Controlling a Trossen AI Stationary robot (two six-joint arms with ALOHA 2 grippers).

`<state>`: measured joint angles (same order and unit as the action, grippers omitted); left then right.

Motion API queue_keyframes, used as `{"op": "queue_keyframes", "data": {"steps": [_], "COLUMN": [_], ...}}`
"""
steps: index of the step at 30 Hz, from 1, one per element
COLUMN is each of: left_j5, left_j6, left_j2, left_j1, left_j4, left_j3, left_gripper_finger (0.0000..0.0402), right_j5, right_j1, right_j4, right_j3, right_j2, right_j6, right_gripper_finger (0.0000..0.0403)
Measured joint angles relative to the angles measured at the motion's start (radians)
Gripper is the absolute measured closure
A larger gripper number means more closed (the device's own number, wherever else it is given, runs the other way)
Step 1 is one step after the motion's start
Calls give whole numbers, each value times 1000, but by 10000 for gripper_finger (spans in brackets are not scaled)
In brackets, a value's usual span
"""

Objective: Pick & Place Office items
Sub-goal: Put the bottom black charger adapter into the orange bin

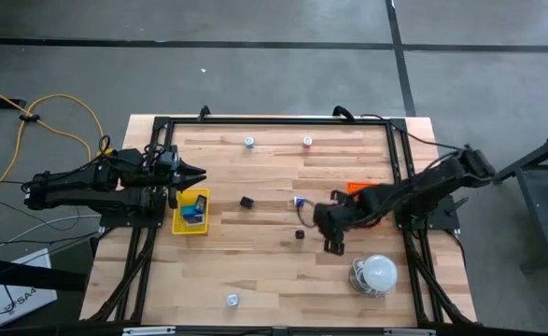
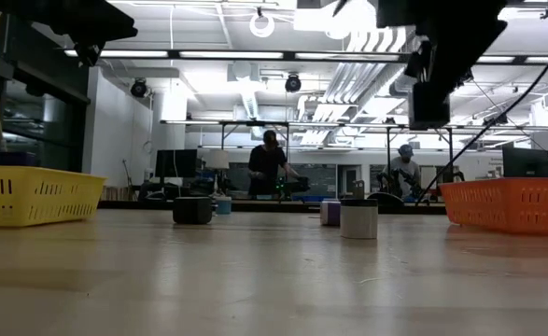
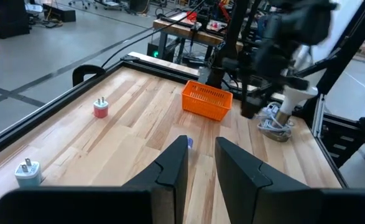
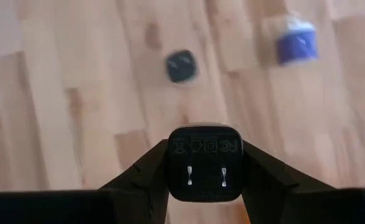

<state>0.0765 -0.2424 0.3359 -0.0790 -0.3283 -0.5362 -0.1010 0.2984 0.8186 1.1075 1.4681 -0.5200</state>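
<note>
My right gripper hangs over the table's right middle, shut on a small black block with two metal prongs. Below it on the wood lie another black block and a blue piece. More small pieces lie scattered: a black block, white bits and a red-topped one. My left gripper waits over the yellow tray at the left, its fingers a narrow gap apart with nothing between them. My right gripper pinches the black block by two opposite sides between its two fingers. The fingers come from above, slanting down. The block's pronged face looks back toward the wrist, and the block is lifted clear of the table.
An orange tray lies partly under my right arm. A white dome with a coiled cable stands near the right front corner. The yellow tray holds blue pieces. A black frame rims the table. People stand in the room behind.
</note>
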Motion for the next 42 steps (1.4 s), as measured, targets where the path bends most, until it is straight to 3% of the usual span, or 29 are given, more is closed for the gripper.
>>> {"op": "queue_keyframes", "data": {"steps": [17, 35, 42], "left_j5": [0, 0, 0], "left_j6": [0, 0, 0], "left_j2": [0, 0, 0], "left_j1": [0, 0, 0], "left_j4": [0, 0, 0], "left_j3": [0, 0, 0], "left_gripper_finger": [324, 324, 324], "right_j5": [-24, -220, -216], "right_j1": [-166, -179, -179], "right_j4": [17, 132, 102], "right_j3": [-327, -371, -463], "right_j2": [-340, -366, -366], "right_j6": [-102, -454, -533], "right_gripper_finger": [256, 256, 256]}}
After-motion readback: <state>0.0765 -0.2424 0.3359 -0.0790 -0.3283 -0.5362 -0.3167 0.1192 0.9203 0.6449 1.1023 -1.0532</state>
